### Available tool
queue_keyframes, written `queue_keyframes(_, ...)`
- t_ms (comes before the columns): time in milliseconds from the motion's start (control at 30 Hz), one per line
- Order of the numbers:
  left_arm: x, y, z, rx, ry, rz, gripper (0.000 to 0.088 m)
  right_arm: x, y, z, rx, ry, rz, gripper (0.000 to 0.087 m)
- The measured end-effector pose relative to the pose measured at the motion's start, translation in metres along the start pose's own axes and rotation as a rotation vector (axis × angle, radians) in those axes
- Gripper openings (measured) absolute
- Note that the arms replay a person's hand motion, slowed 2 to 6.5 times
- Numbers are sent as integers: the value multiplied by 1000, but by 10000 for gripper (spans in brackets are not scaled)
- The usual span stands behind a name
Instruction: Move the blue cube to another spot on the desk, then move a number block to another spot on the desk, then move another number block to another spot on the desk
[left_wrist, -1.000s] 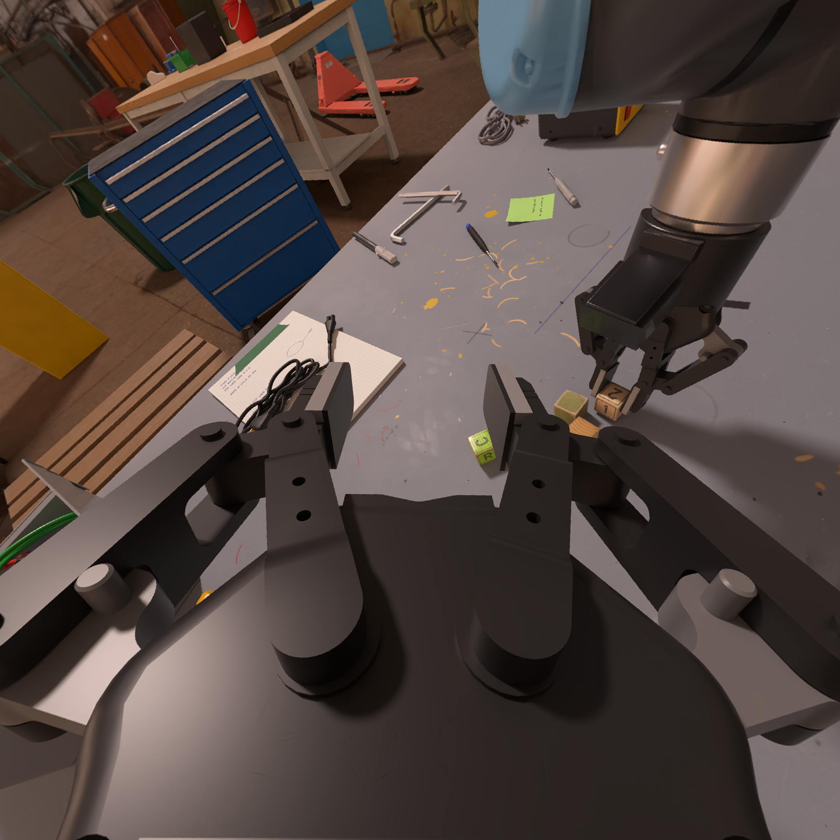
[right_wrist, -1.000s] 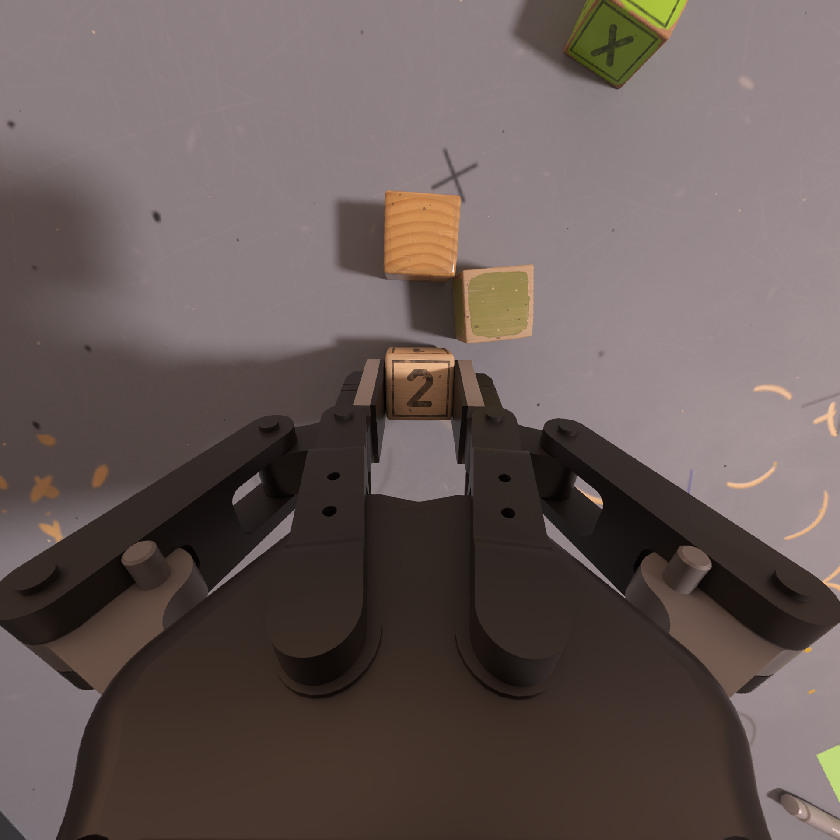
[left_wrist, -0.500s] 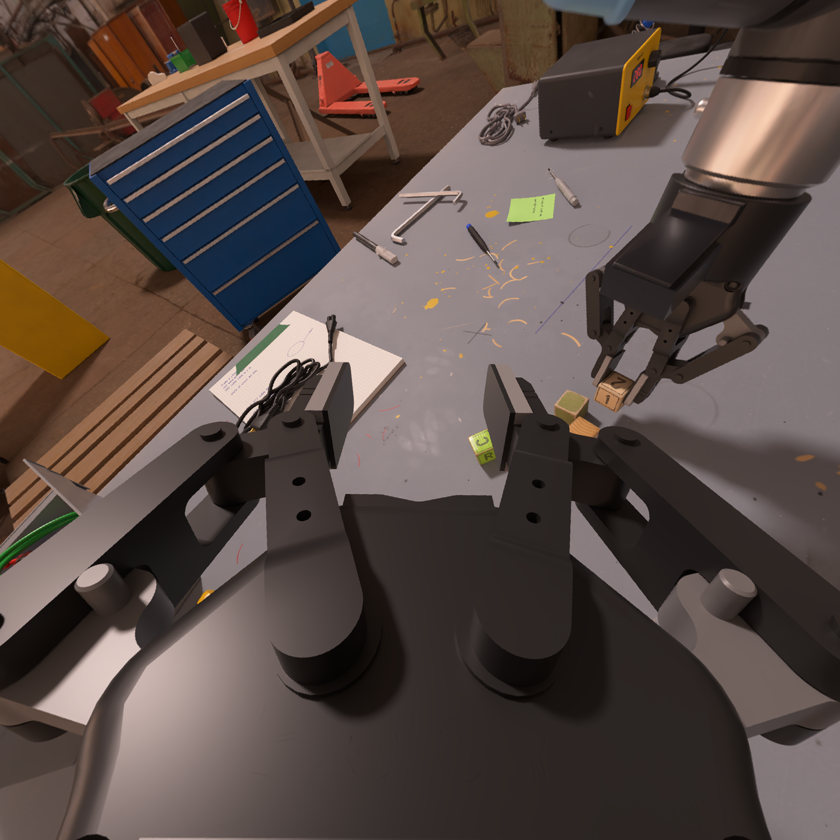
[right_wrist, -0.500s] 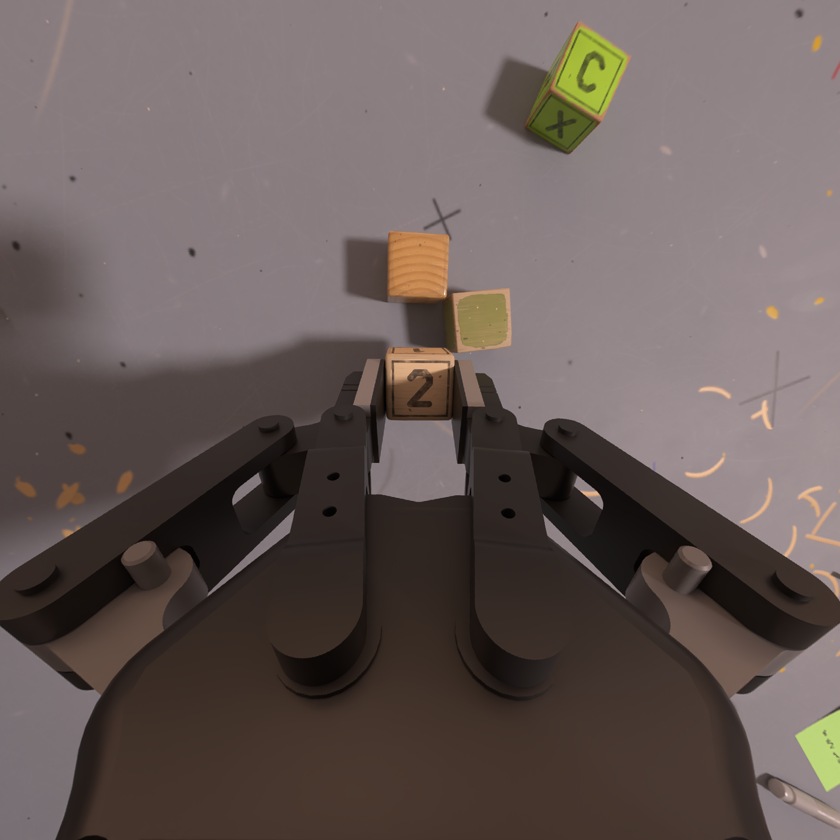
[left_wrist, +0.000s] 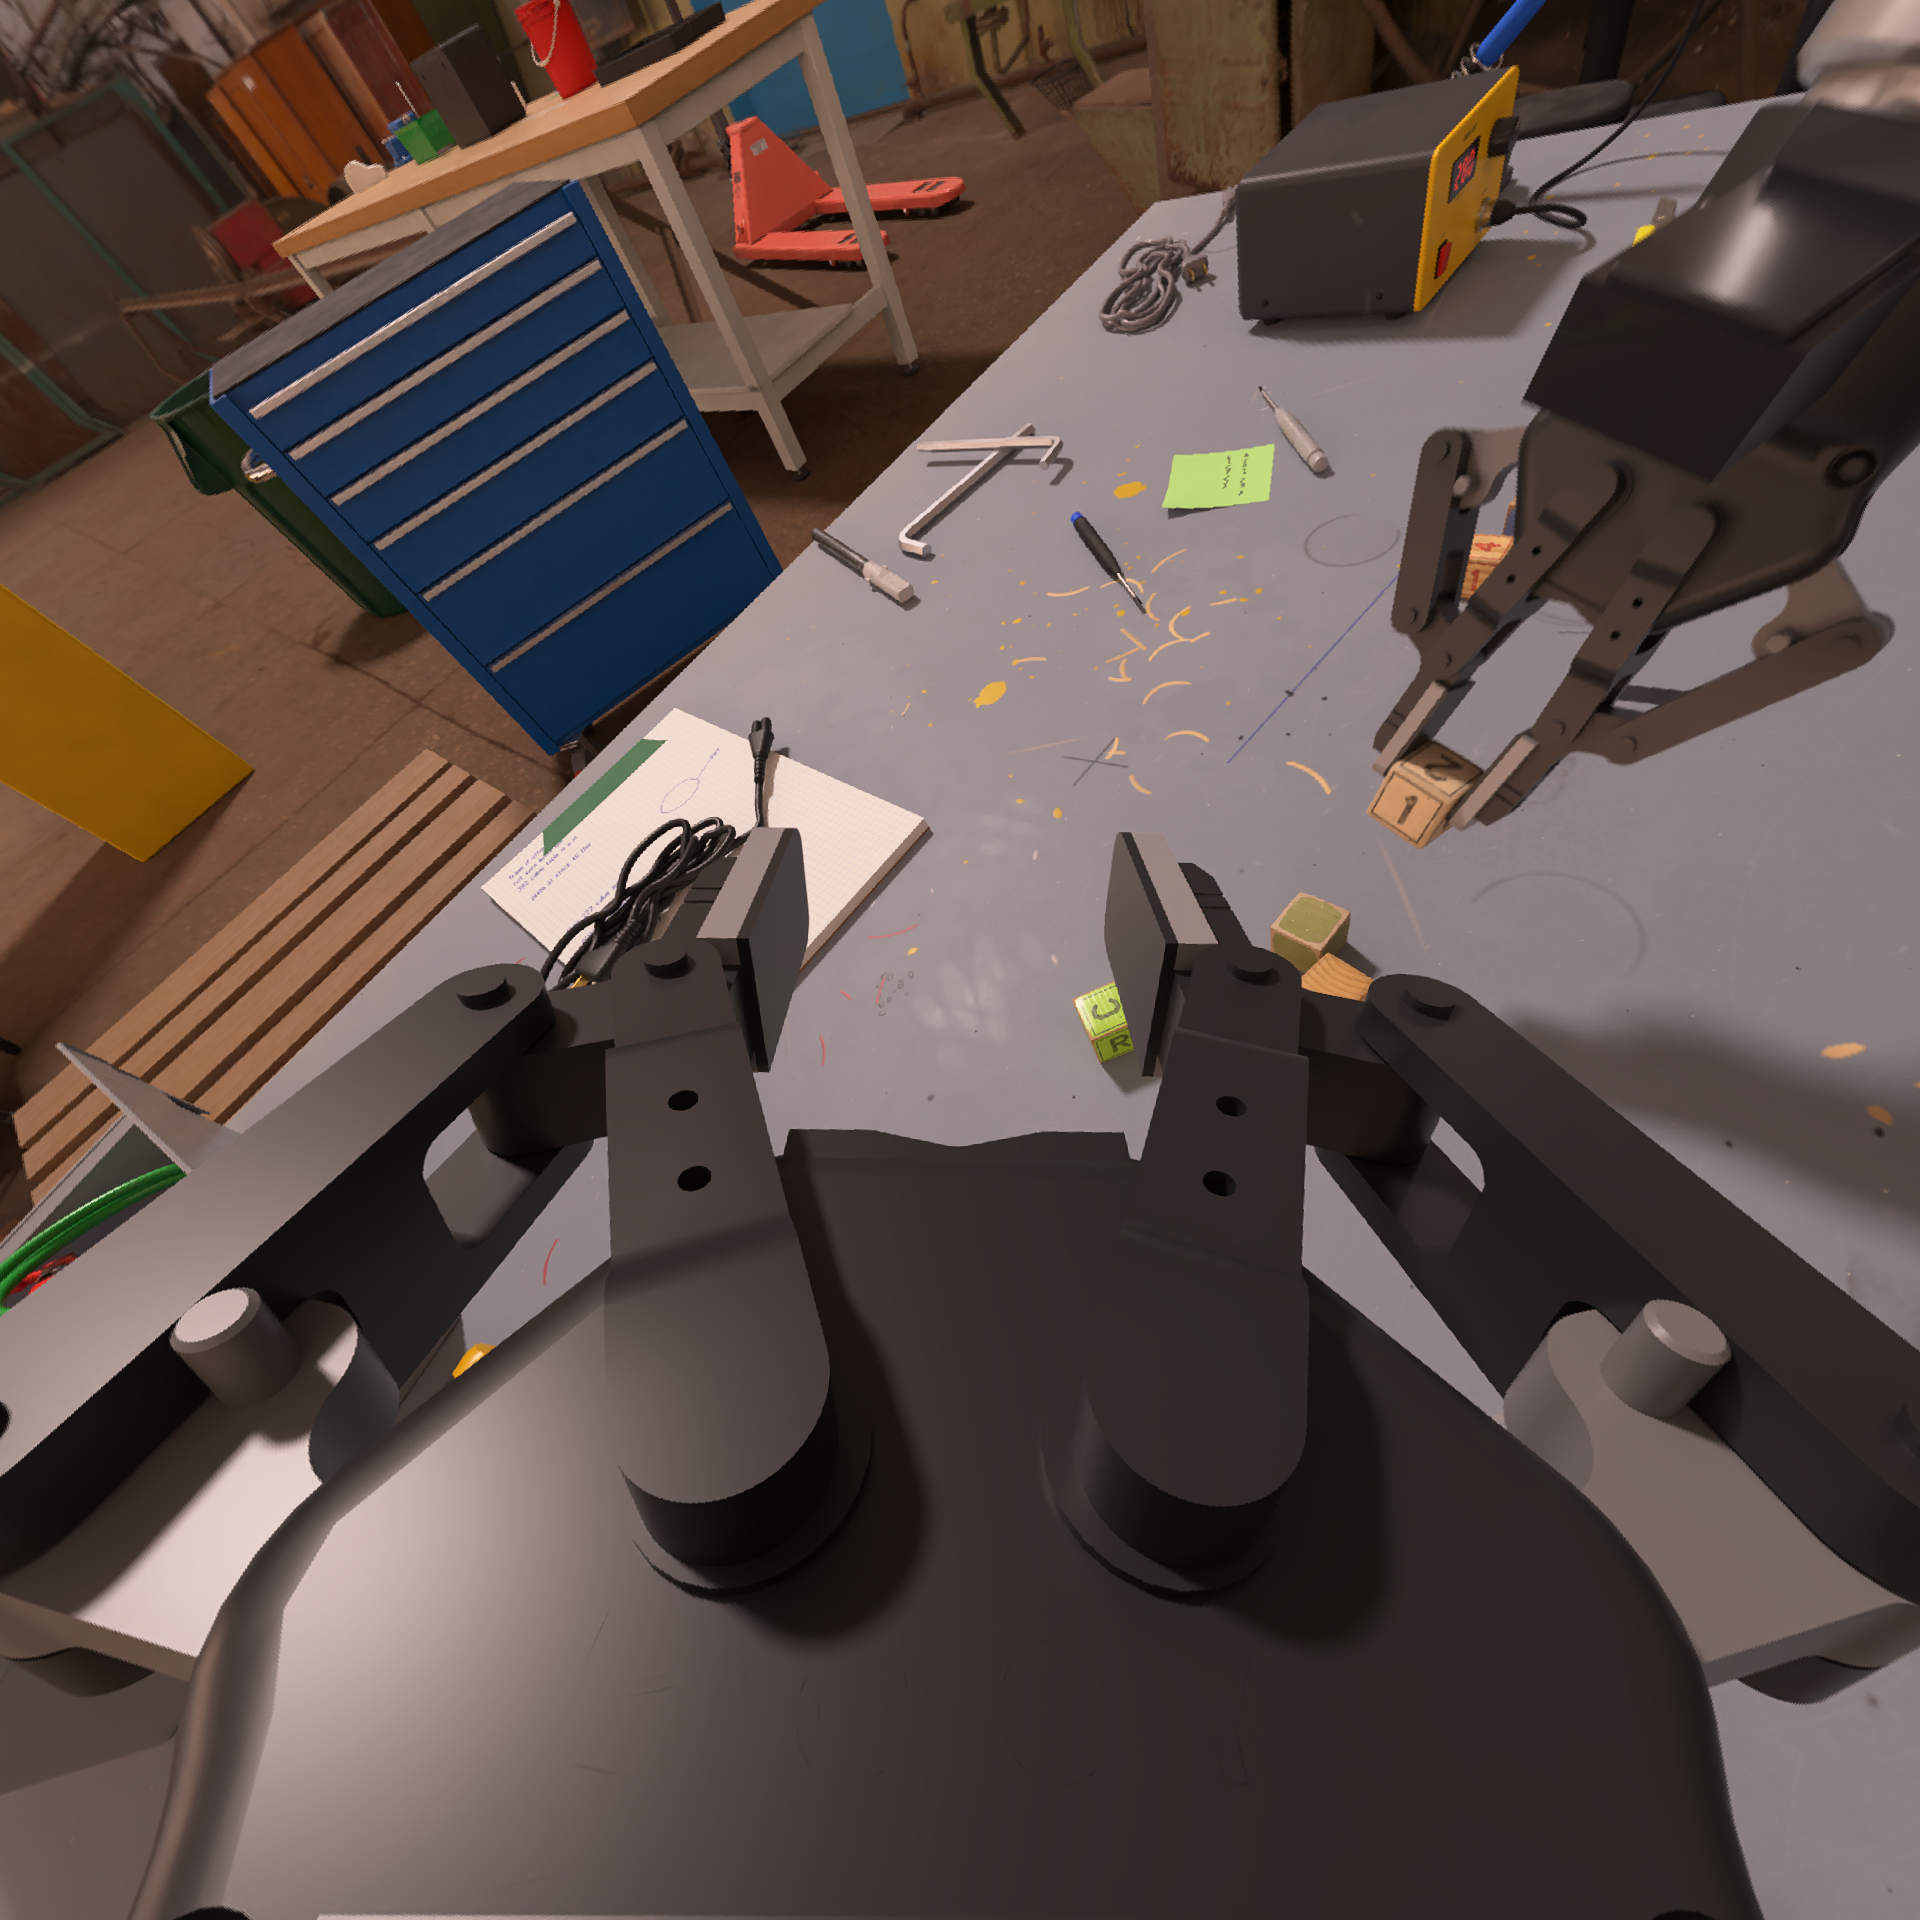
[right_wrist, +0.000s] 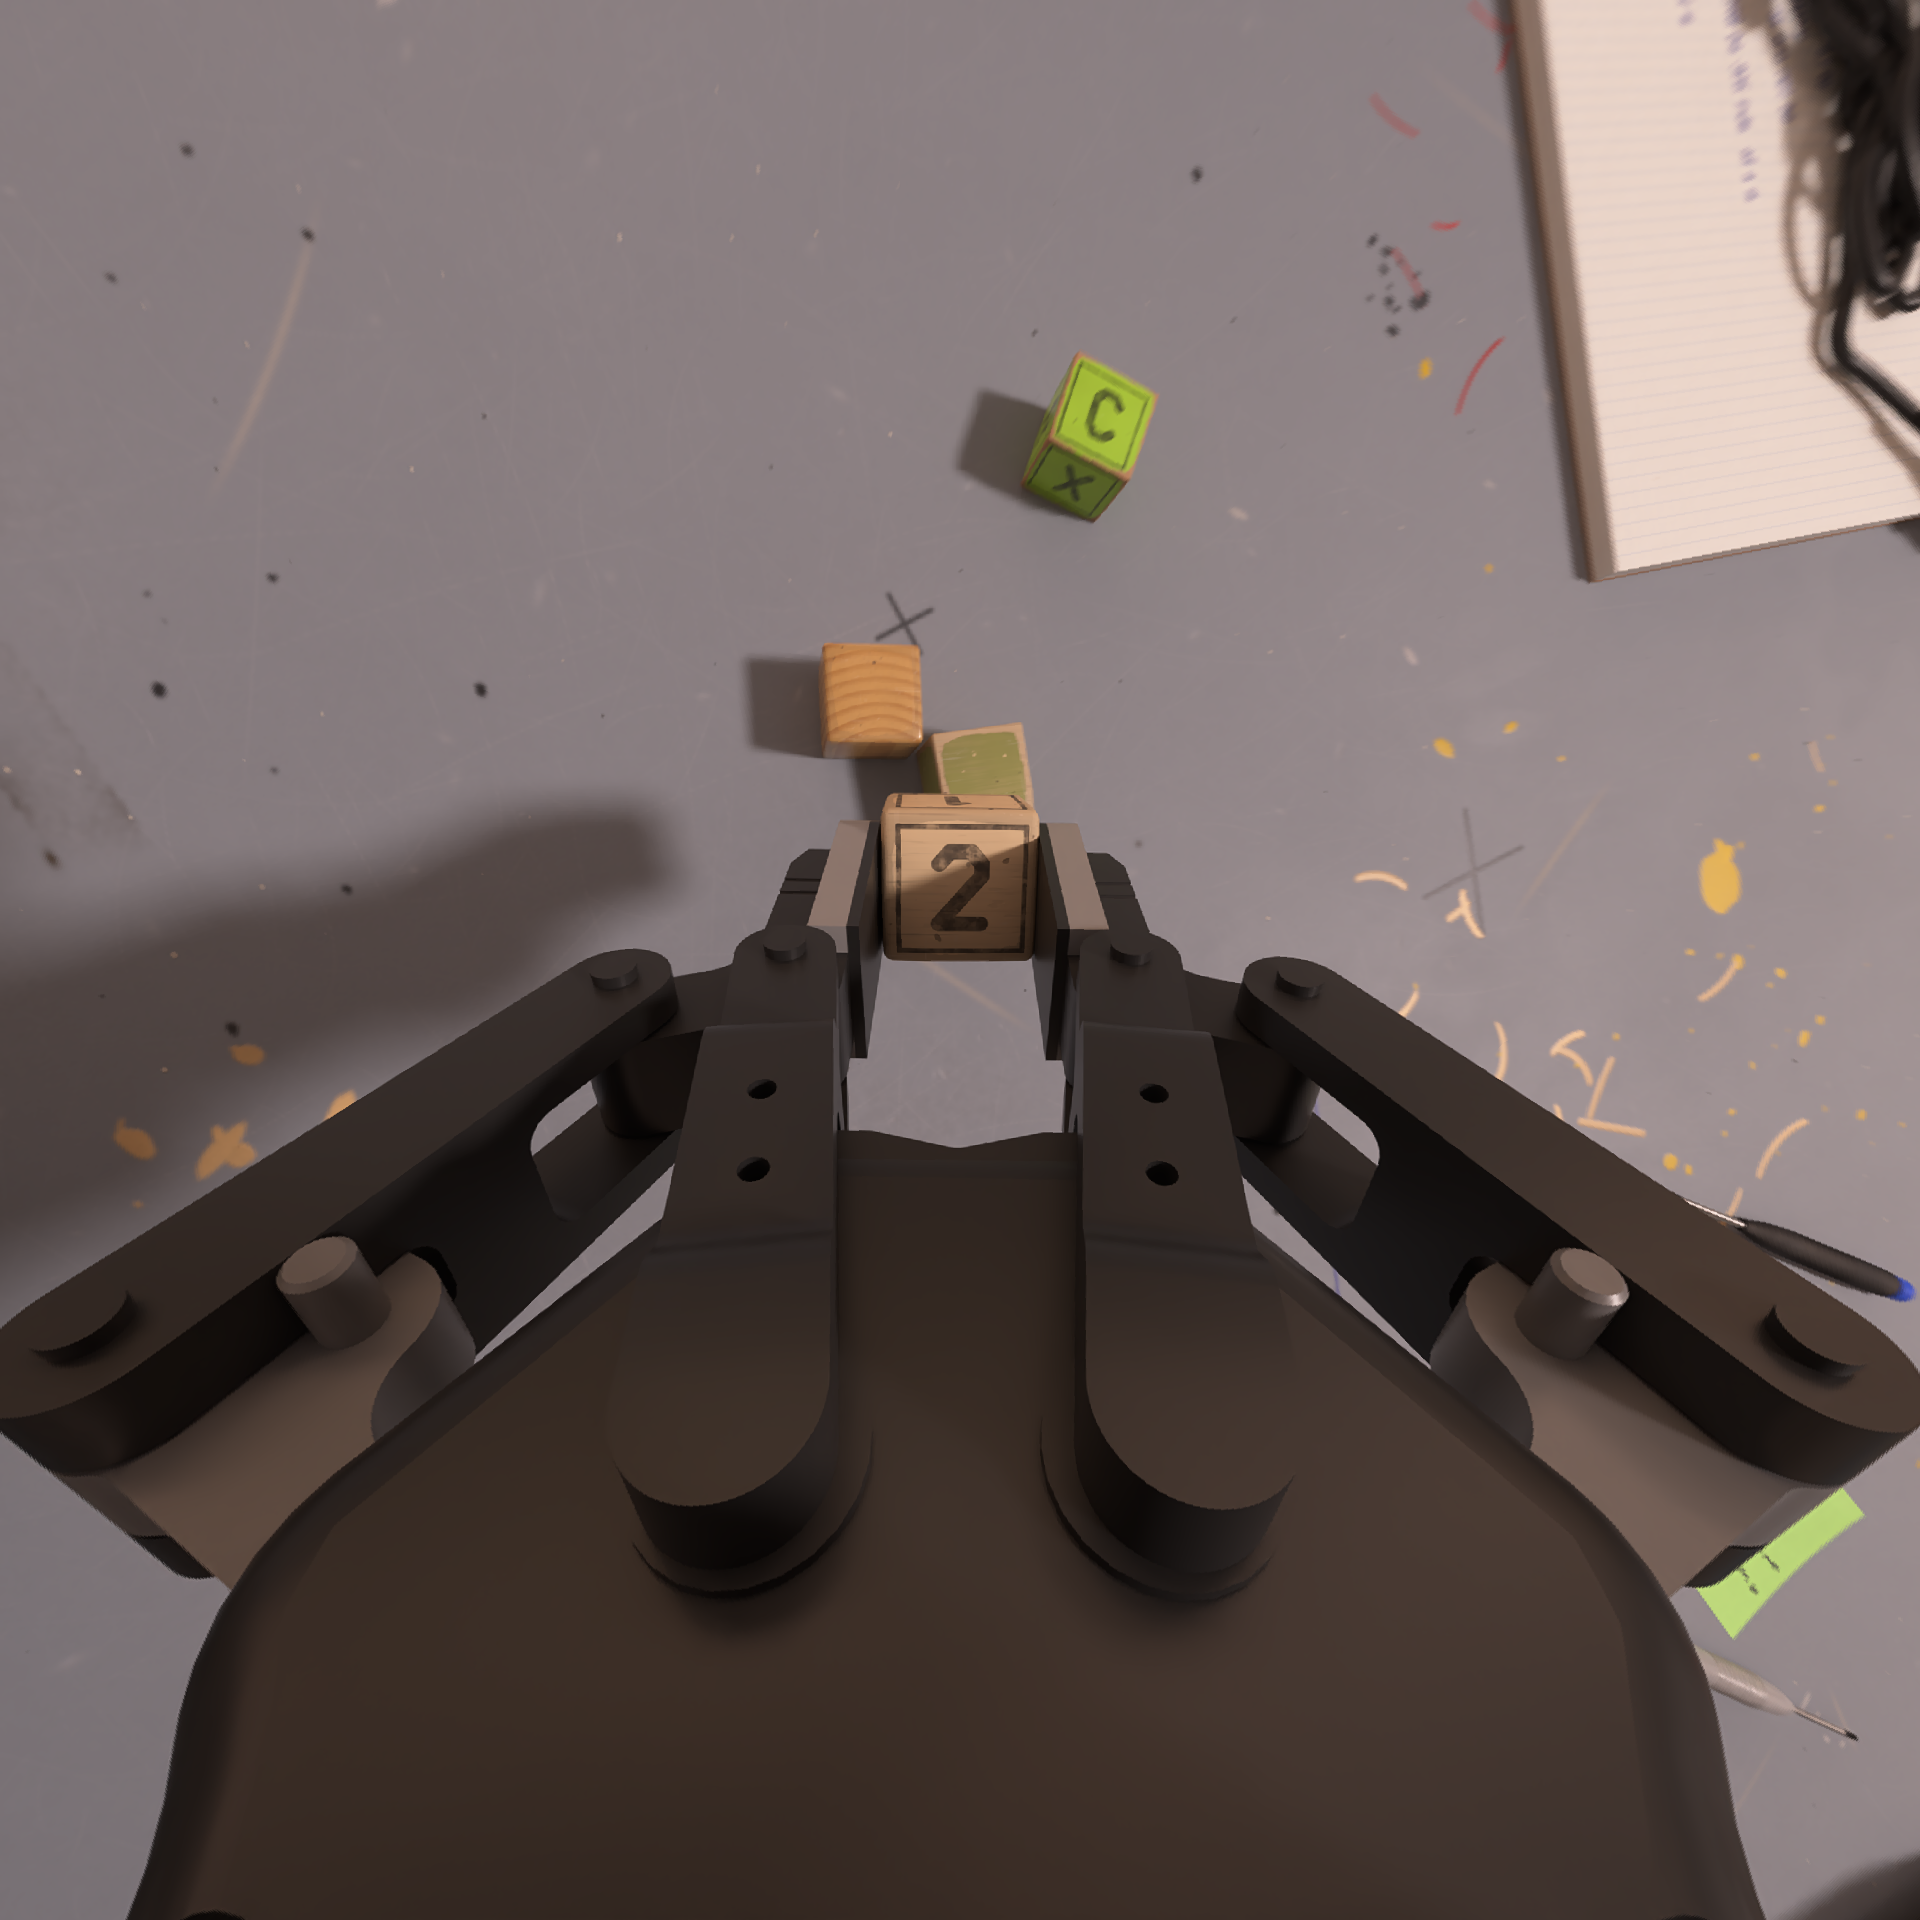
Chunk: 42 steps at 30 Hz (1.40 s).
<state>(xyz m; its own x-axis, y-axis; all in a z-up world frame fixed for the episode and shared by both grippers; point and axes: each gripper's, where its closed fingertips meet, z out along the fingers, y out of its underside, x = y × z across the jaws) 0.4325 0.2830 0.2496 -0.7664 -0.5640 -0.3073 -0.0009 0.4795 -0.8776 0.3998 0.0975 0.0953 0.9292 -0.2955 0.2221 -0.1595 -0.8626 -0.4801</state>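
My right gripper (right_wrist: 958, 883) is shut on a wooden number block (right_wrist: 958, 894) and holds it well above the grey desk (right_wrist: 520, 416). The left wrist view shows the held block (left_wrist: 1418, 795) at the right. A plain wooden block (right_wrist: 871, 698) and a green-faced wooden block (right_wrist: 982, 761) sit together on the desk below. A bright green letter block (right_wrist: 1091, 436) lies farther off. My left gripper (left_wrist: 956, 914) is open and empty, just left of these blocks. Another block with red marks (left_wrist: 1486, 561) peeks out behind the right gripper. No blue cube is in view.
A notepad (left_wrist: 831, 831) with a black cable (left_wrist: 644, 883) lies at the desk's left edge. Farther back lie a screwdriver (left_wrist: 1107, 561), hex keys (left_wrist: 966, 478), a green sticky note (left_wrist: 1218, 476) and a black and yellow box (left_wrist: 1371, 208). A blue drawer cabinet (left_wrist: 488, 447) stands beside the desk.
My right gripper has lifted the number block off the desk and risen higher, away from the two wooden blocks. The left gripper has not moved.
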Motion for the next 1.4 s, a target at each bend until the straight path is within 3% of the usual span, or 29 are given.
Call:
queue_keyframes(367, -1, 1, 0, -3, -1, -2, 521, 21, -16, -55, 131, 130, 79, 255)
queue_keyframes(700, -1, 1, 1, -6, -3, -3, 521, 48, -8, -104, 183, 279, 205, 255)
queue_keyframes(1000, 0, 2, 2, -12, -1, -1, 521, 70, 26, -137, 124, 422, 351, 255)
queue_keyframes(1400, 2, 3, 4, -24, -2, 7, 521, 85, 97, -156, -69, 536, 639, 255)
